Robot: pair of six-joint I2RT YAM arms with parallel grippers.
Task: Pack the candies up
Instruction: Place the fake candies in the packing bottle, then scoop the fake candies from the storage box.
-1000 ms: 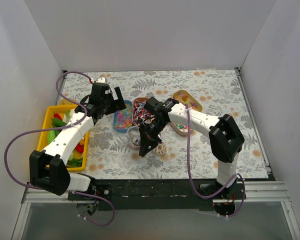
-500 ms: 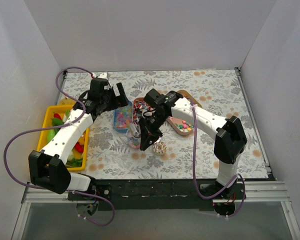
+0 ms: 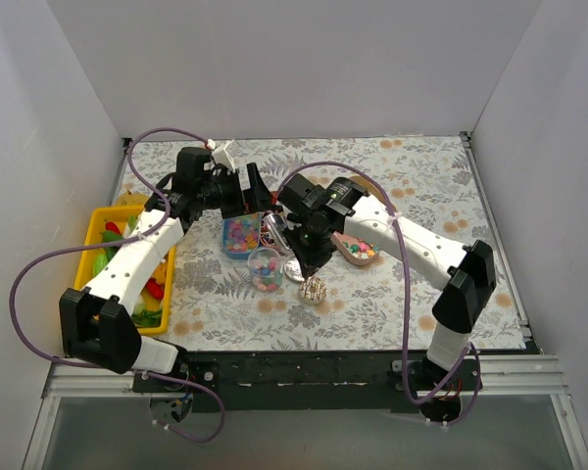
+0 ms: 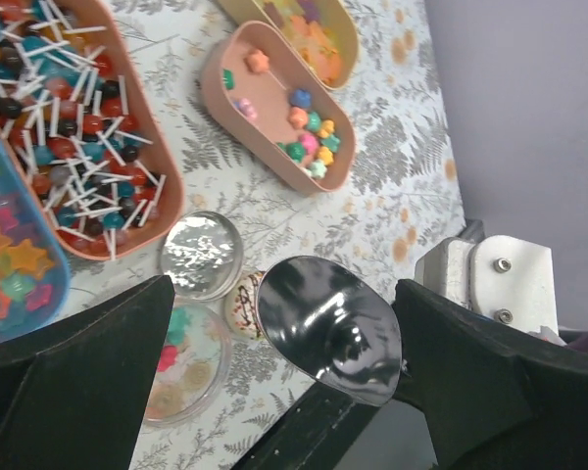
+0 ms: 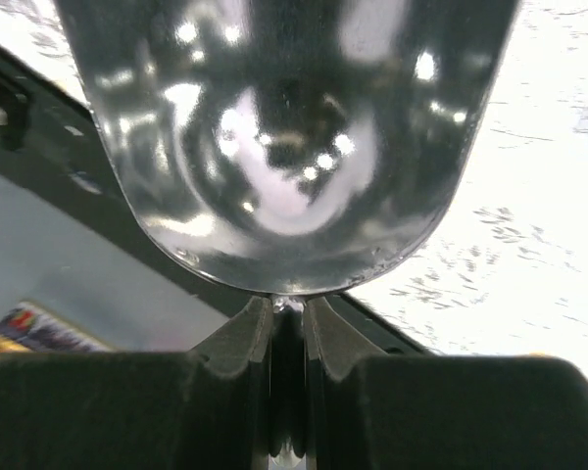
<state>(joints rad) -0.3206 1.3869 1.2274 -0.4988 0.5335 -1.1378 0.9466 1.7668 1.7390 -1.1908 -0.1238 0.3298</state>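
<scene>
Oval trays hold the candies: a blue one with star sweets (image 3: 240,233) (image 4: 10,264), a red one with stick lollipops (image 4: 78,127) and a pink one with small gummies (image 4: 274,108) (image 3: 358,250). A round clear container (image 3: 266,266) (image 4: 181,362) holds a few candies, and its lid (image 4: 201,255) lies beside it. My right gripper (image 3: 307,257) (image 5: 289,308) is shut on a metal spoon (image 5: 284,137) above the lid. My left gripper (image 3: 245,188) (image 4: 284,284) hovers over the trays with its jaws wide apart. A spoon bowl (image 4: 328,328) shows between its fingers, its handle hidden.
A yellow bin (image 3: 106,211) of toy vegetables stands at the left. A small chocolate-striped round piece (image 3: 314,290) (image 4: 243,304) lies near the container. The black rail (image 3: 304,367) runs along the near edge. White walls close in three sides.
My right gripper has swung from over the container toward the back right, which uncovers the container. My left gripper has moved right toward the trays and its fingers have stayed spread.
</scene>
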